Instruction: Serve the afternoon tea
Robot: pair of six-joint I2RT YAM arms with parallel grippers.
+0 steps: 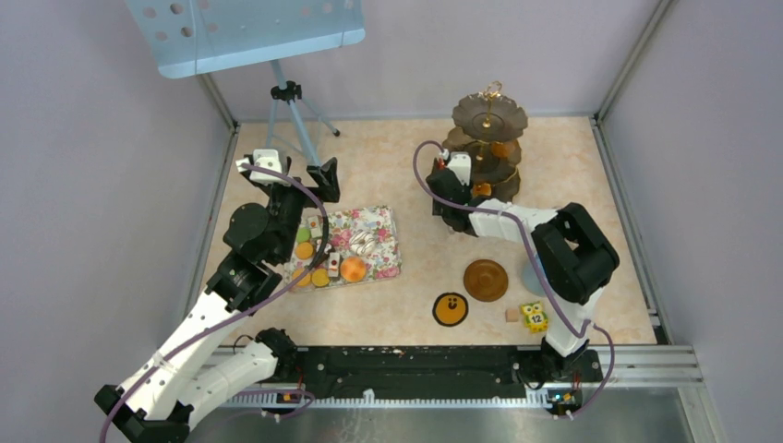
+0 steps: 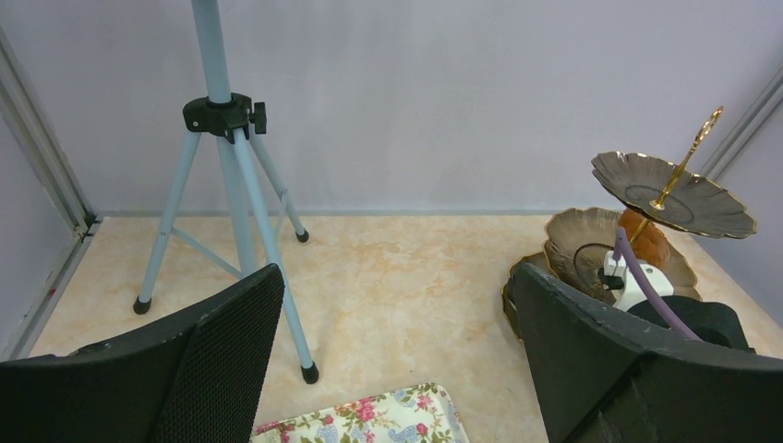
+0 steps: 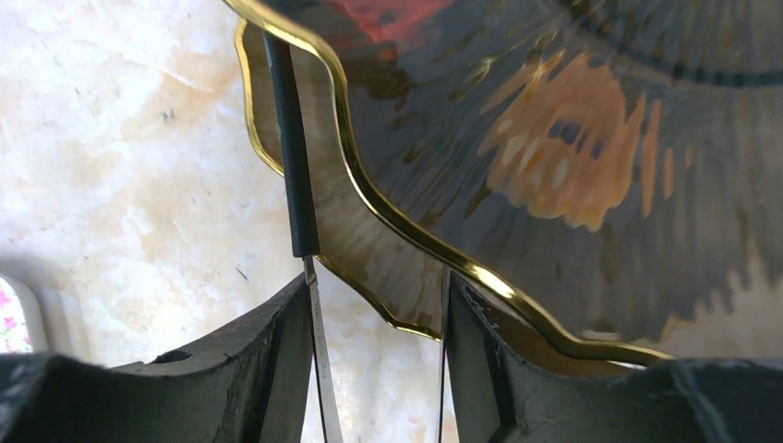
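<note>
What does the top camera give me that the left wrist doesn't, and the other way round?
Top only: saucer, owl block, and pastries on the tray. Left wrist only: the stand seen side-on, its tiers clearly apart. Both: stand, tripod, and a corner of the tray.

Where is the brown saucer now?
In the top view the brown saucer sits right of centre toward the near edge, just beyond the orange smiley coaster and left of the yellow owl block.
</note>
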